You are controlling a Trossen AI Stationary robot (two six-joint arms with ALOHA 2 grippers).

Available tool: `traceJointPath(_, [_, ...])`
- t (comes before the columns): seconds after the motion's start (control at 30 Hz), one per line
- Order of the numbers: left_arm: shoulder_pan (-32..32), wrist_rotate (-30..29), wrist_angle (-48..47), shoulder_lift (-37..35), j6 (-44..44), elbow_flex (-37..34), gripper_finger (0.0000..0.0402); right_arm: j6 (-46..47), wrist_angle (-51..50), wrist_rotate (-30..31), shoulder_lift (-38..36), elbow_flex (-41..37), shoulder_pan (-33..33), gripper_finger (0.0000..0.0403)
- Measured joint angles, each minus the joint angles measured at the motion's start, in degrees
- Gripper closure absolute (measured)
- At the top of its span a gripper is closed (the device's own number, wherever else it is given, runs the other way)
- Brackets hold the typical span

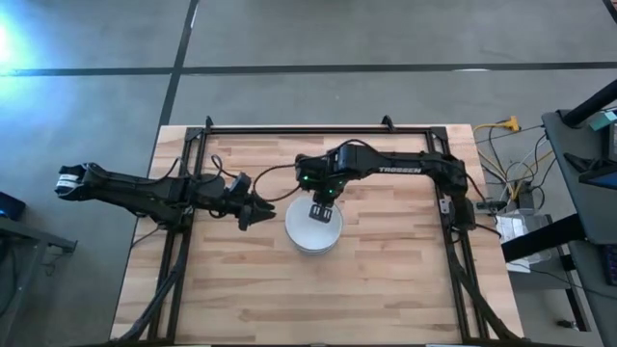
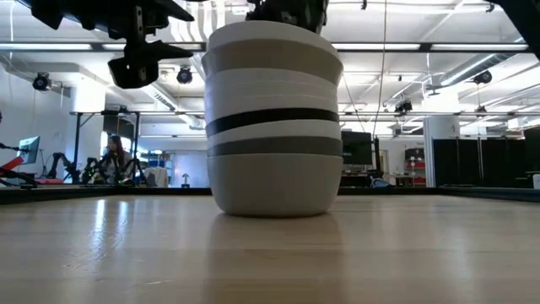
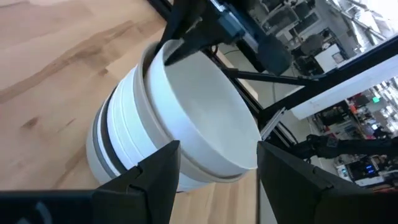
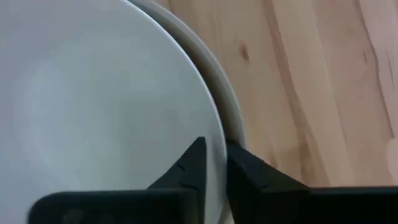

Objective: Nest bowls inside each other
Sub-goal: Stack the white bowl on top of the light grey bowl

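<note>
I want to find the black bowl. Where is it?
Look at the wooden table and find the tall stack of bowls in its middle. Halfway up the stack runs one thin dark stripe: that is the black bowl, between white and grey ones.

One stack of bowls (image 2: 274, 127) stands on one wooden table (image 1: 241, 289), with two arms over it.

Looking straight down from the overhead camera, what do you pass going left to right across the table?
Left gripper, open beside the stack → stack of nested bowls, with the right gripper on the top bowl's rim → bare wooden table.
</note>
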Motion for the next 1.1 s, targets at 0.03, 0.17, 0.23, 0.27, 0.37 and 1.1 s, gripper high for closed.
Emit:
traceJointPath(0.03, [0.0,0.0,-0.1,-0.1,-0.6,-0.1,0.0205,0.3,0.0,0.0,-0.1,0.0,0.1,0.0346])
traceJointPath(0.17, [0.0,0.0,-0.2,0.0,-0.7,-0.2,0.0205,0.8,-0.1,0.3,-1.9,0.3,0.1,0.0299])
traceJointPath(0.23, [0.0,0.0,-0.1,0.1,-0.7,-0.3,0.0205,1.2,0.1,0.6,-3.3,0.5,0.1,0.0282])
traceJointPath(0.27, [0.0,0.0,0.0,0.2,-0.6,-0.3,0.0205,1.5,0.0,1.3,-4.0,0.7,0.1,0.0275])
traceJointPath(0.37, [0.0,0.0,-0.2,0.3,-0.3,-0.2,0.0205,1.6,0.7,3.3,-5.8,0.8,0.1,0.0260])
traceJointPath(1.1, [0.0,-0.4,2.0,0.9,2.3,-0.4,0.0205,-3.2,17.8,4.9,-6.7,-6.1,0.5,0.0393])
